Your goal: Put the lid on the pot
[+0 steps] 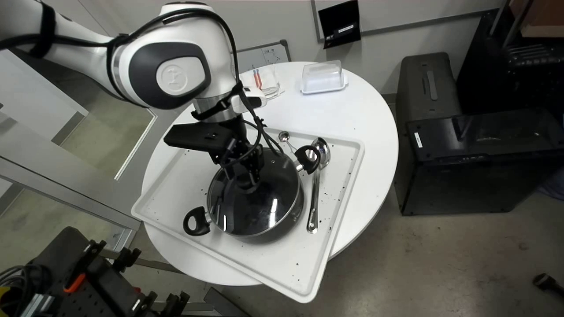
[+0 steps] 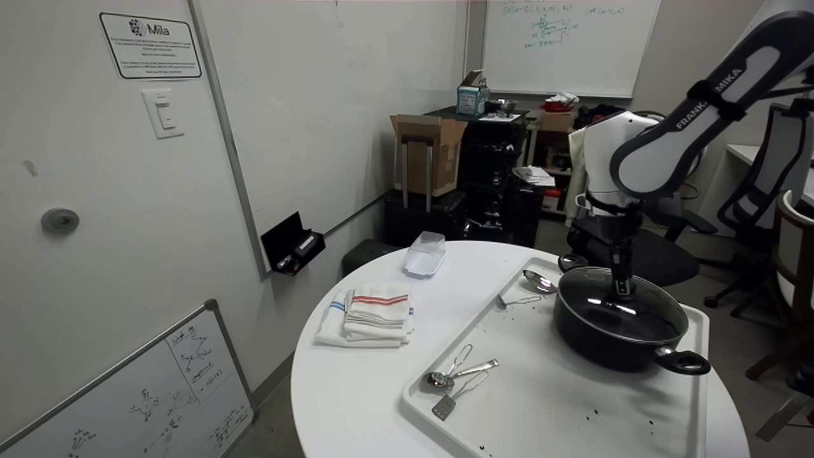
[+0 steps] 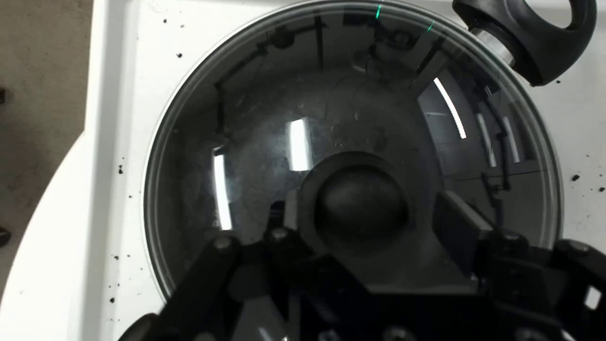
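The lid, clear glass with a metal rim (image 1: 264,209), lies on the black pot (image 1: 288,229) and its rim appears level all round. In an exterior view the lid (image 2: 594,312) sits flat over the pot (image 2: 588,340). In the wrist view the lid (image 3: 255,109) fills most of the picture, with its dark round knob (image 3: 362,203) near the middle. My gripper (image 3: 370,210) is open, with one finger on each side of the knob and a gap on the right side. The gripper comes down from above the lid's centre in both exterior views (image 1: 241,176) (image 2: 622,286). The pot's inside is dark under the glass.
The pot stands on a white tray (image 1: 176,198) on a round white table (image 1: 365,114). A large metal spoon (image 1: 313,198) lies beside a pot handle (image 1: 308,159). Small utensils (image 2: 455,381) lie at a tray corner. Folded cloths (image 2: 378,312) and a clear plastic box (image 2: 425,254) stand beyond the tray.
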`<state>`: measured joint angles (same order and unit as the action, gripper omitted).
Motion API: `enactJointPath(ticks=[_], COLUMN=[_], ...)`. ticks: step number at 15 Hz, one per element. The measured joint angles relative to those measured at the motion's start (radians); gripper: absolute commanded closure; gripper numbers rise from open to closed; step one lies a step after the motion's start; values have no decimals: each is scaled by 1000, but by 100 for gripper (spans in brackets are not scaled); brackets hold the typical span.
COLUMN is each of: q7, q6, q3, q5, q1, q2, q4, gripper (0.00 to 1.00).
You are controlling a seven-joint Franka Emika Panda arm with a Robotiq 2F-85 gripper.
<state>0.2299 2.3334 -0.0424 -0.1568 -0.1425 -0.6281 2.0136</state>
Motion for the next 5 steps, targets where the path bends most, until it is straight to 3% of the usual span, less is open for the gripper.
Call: enactJointPath(ticks=[5], q7=[11], q6=[0], q3=[15], q5=[0], q1=[1], q2=[52], q4=[14], gripper=[0])
